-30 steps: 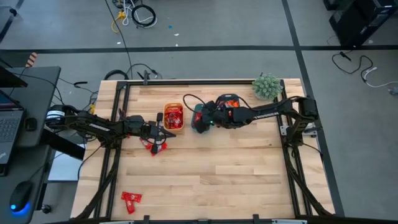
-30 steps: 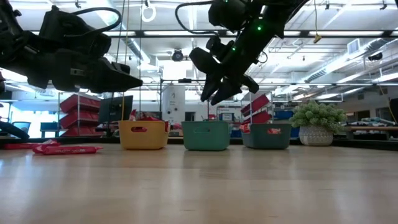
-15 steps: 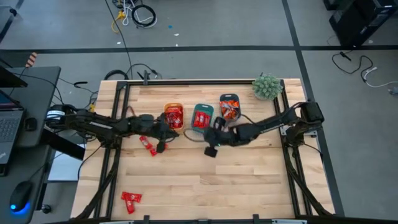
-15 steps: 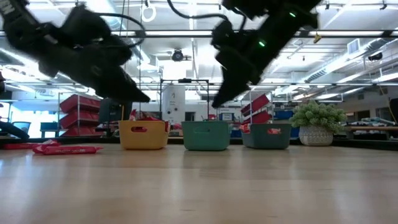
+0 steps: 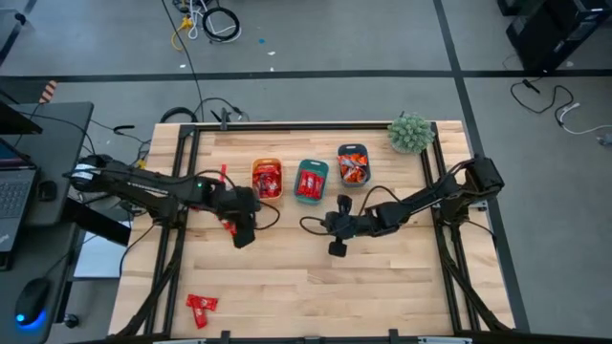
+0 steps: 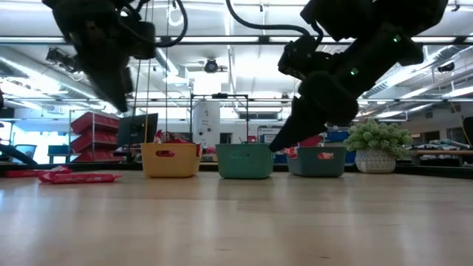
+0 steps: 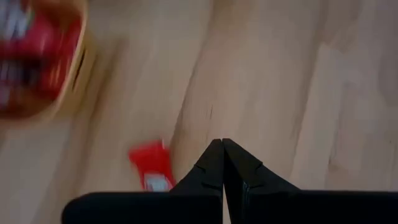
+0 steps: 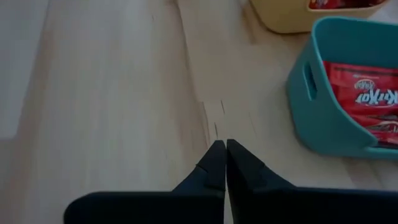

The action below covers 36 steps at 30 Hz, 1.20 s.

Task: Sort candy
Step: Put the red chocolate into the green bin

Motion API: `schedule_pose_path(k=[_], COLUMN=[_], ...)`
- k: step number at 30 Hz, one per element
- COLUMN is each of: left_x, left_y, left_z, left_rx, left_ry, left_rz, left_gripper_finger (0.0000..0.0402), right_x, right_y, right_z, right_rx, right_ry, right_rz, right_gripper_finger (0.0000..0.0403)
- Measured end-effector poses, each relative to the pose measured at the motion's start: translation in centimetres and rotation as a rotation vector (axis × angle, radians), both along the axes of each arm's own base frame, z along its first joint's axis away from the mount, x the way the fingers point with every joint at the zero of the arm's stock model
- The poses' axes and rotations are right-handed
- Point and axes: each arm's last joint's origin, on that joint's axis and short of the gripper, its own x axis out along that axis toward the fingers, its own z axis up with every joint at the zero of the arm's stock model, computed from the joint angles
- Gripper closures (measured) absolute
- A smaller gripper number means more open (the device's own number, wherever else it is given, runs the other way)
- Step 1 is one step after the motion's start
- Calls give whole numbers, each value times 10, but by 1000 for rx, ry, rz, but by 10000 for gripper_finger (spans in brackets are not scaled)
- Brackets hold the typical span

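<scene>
Red candy fills three bins in a row at the table's far middle: a yellow-orange bin, a teal bin and a darker bin. One loose candy lies flat on the wood beside my left gripper, and more candy lies near the front left corner. My left gripper is shut, holds nothing and points down above the table. My right gripper is also shut and bare; it hangs above bare wood on the near side of the teal bin.
A small potted plant stands at the far right corner. Black frame rails run along the table's left and right sides. Bare wood spreads across the near half of the table. Loose candy shows at the left in the low view.
My right gripper has left the space over the teal bin, gone toward the near edge and down, and shut with nothing between its fingers. My left gripper has tipped from nearly level to pointing down, staying shut.
</scene>
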Motion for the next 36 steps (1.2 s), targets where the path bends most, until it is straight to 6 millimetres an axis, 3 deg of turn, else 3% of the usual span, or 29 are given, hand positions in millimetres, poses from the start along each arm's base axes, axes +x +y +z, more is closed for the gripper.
schedule_pose_path(k=[9, 16, 26, 36], left_x=[-11, -8, 5, 13], left_y=[-12, -12, -14, -2], left_z=[-7, -18, -52, -73], left_rx=[-11, 5, 48, 76], left_ry=[144, 220, 391, 491], left_rz=[108, 132, 130, 121], left_gripper_finger=[370, 292, 170, 128], right_x=[2, 3, 5, 5], right_y=[1, 2, 4, 4], right_z=[3, 4, 5, 5], right_rx=[-42, -43, -13, 4], right_ry=[-26, -38, -53, -57], right_rz=[48, 56, 100, 91], right_gripper_finger=[402, 402, 402, 403])
